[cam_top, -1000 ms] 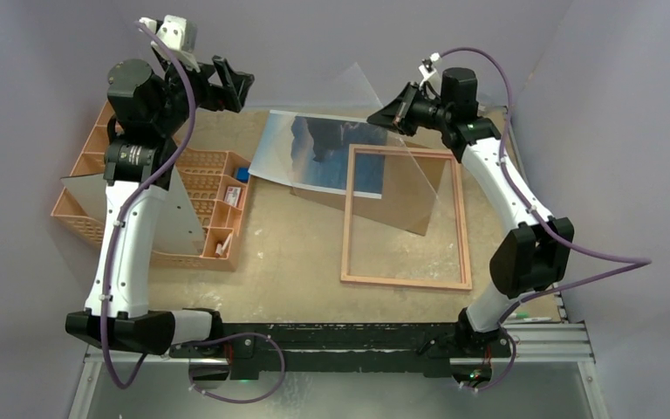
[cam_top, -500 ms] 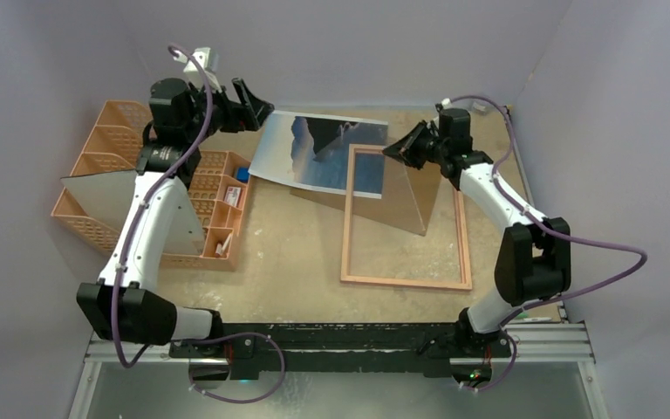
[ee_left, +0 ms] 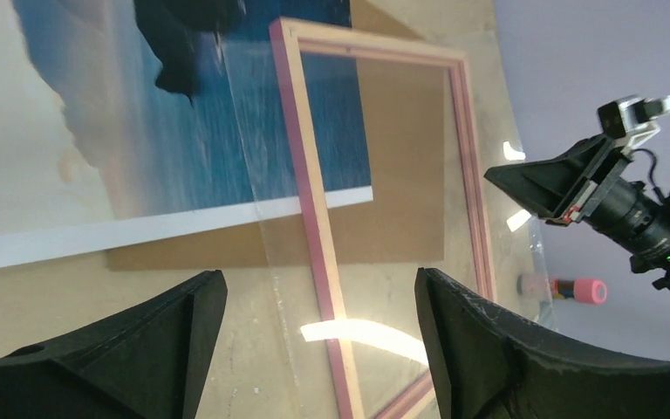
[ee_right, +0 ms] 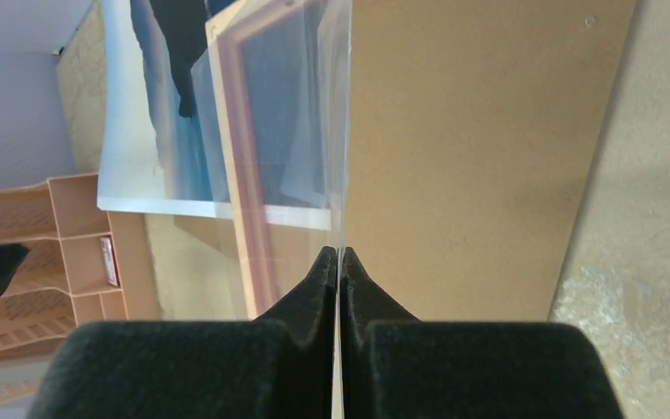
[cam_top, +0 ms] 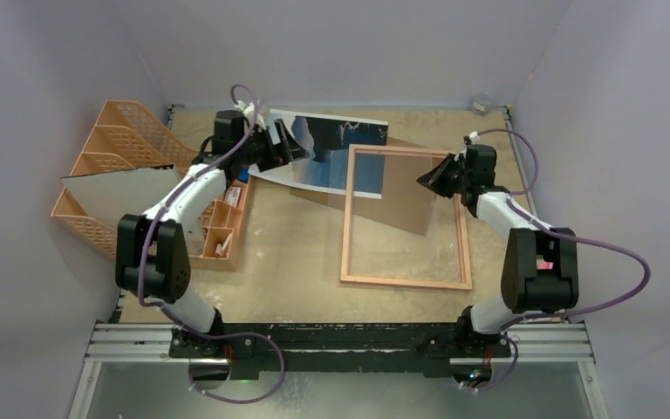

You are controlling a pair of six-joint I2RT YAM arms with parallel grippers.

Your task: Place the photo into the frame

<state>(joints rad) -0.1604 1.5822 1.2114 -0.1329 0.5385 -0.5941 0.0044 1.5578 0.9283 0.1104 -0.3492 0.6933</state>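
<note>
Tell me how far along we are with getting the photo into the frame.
Early. Done: the frame lies flat, with the backing board out and beneath it. In hand: the right fingers are shut on the clear pane at its edge. Left to do: the photo lies ungrasped, one corner under the frame, and the open left fingers hover near it.

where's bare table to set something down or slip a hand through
Freest: the bare table between the orange organizer and the left rail of the frame, in front of the photo. A narrower strip runs between the frame and the arm bases. Crowded: the back, where the open left claw hovers over the photo and the right claw pinches the clear pane.
</note>
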